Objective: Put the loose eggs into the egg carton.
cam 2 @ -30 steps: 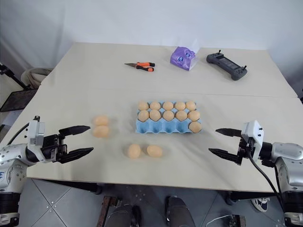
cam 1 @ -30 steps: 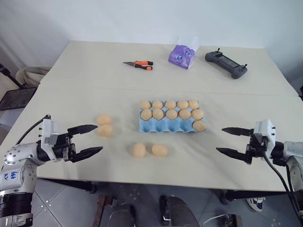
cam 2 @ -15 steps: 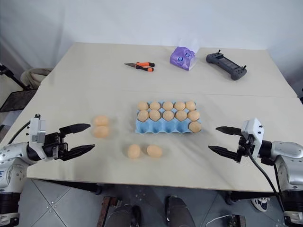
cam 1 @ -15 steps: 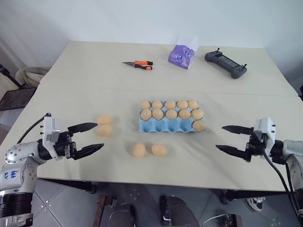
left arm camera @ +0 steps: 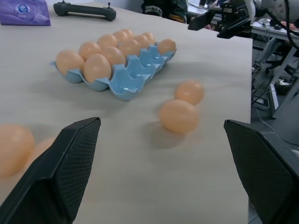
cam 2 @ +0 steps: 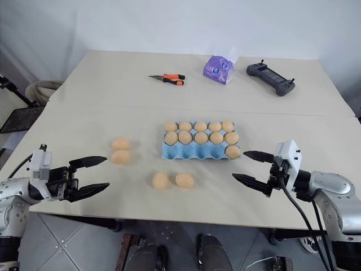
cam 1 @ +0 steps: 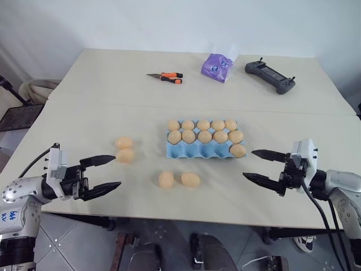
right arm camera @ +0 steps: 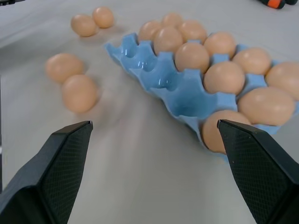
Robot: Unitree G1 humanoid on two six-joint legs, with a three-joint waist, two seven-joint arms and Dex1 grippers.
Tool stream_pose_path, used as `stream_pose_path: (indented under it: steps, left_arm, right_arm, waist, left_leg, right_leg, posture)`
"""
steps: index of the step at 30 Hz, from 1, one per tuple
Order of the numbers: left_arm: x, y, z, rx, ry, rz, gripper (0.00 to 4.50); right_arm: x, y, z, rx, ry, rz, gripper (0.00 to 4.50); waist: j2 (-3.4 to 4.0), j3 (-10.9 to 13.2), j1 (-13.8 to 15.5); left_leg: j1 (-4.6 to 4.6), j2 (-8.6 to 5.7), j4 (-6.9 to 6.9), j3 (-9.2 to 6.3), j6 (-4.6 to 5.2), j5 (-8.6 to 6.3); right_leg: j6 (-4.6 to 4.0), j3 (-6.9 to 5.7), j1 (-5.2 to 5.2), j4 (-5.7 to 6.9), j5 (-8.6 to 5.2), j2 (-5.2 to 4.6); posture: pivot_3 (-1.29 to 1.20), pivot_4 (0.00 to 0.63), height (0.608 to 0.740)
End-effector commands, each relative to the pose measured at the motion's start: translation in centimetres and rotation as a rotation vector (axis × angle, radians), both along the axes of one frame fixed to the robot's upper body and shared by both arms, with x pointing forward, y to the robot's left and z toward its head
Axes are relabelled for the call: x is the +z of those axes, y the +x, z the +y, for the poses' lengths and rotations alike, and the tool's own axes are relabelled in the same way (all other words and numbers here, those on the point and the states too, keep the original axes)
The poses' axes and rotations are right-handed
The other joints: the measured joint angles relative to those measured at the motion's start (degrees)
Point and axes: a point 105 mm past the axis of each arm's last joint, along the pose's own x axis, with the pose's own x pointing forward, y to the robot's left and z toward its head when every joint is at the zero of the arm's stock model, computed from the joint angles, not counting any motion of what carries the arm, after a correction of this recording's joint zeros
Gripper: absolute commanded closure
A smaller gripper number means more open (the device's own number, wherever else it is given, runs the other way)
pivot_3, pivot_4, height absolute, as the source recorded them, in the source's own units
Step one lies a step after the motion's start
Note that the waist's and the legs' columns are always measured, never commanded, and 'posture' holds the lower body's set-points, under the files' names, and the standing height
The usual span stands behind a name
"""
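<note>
Head view: my right claw [cam 1: 261,165] has slid in toward the egg carton [cam 1: 194,149] at table [cam 1: 84,84] centre, jaws apart; my left claw [cam 1: 110,171] hangs apart at 8 o'clock. Loose eggs [cam 1: 124,150] unmoved. Right wrist view: carton's near row has four empty cups.

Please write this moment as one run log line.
left gripper open, empty | right gripper open, empty | four loose eggs on table | egg carton partly filled
</note>
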Motion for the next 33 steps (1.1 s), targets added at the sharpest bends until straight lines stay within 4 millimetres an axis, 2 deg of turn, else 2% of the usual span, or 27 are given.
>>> stream_pose_path:
  steps: [1, 6, 14, 24, 33]
  left_arm:
    - [1.1, -0.9, 0.5, -0.026, 0.031, -0.056, 0.0]
    - [1.0, -1.8, 1.1, -0.044, 0.053, -0.057, 0.0]
    - [0.6, -2.9, 0.9, -0.052, 0.063, -0.057, 0.0]
    - [0.7, -3.4, 0.4, -0.036, 0.053, -0.062, 0.0]
    - [1.1, -3.5, 0.1, -0.012, 0.047, -0.074, 0.0]
  right_arm:
    - [0.5, -0.9, 1.7, 0.016, 0.013, 0.002, 0.03]
    - [0.1, -1.6, 4.6, 0.049, 0.009, 0.027, 0.03]
    - [-1.5, -1.2, 8.4, 0.124, -0.025, 0.038, 0.03]
    - [-3.2, -0.6, 10.4, 0.244, -0.108, 0.031, 0.03]
    - [-4.7, 0.5, 11.0, 0.292, -0.106, 0.046, 0.03]
  waist:
    - [0.0, 0.0, 0.0]
    - [0.0, 0.0, -0.3]
    - [-0.03, 0.0, -0.1]
    - [-0.07, 0.0, -0.2]
    - [-0.09, 0.0, -0.3]
  left_leg:
    - [0.0, 0.0, -0.01, 0.0, 0.0, 0.0]
    - [0.01, 0.02, -0.02, -0.03, 0.0, 0.0]
    - [-0.02, 0.01, -0.07, -0.04, 0.01, 0.0]
    - [-0.04, 0.02, -0.09, -0.04, 0.0, -0.03]
    - [-0.06, 0.02, -0.08, -0.01, -0.01, -0.04]
  right_leg:
    - [0.0, 0.0, 0.0, -0.02, 0.0, 0.0]
    - [-0.03, -0.01, -0.01, 0.01, -0.02, 0.02]
    - [-0.07, -0.04, -0.04, -0.07, -0.04, 0.0]
    - [-0.1, -0.06, -0.06, -0.08, -0.06, 0.01]
    - [-0.1, -0.06, -0.06, -0.08, -0.06, 0.01]
  posture:
    - [0.0, 0.15, 0.74]
    - [0.0, 0.15, 0.74]
    - [0.0, 0.15, 0.74]
    - [0.0, 0.15, 0.74]
    - [0.0, 0.15, 0.74]
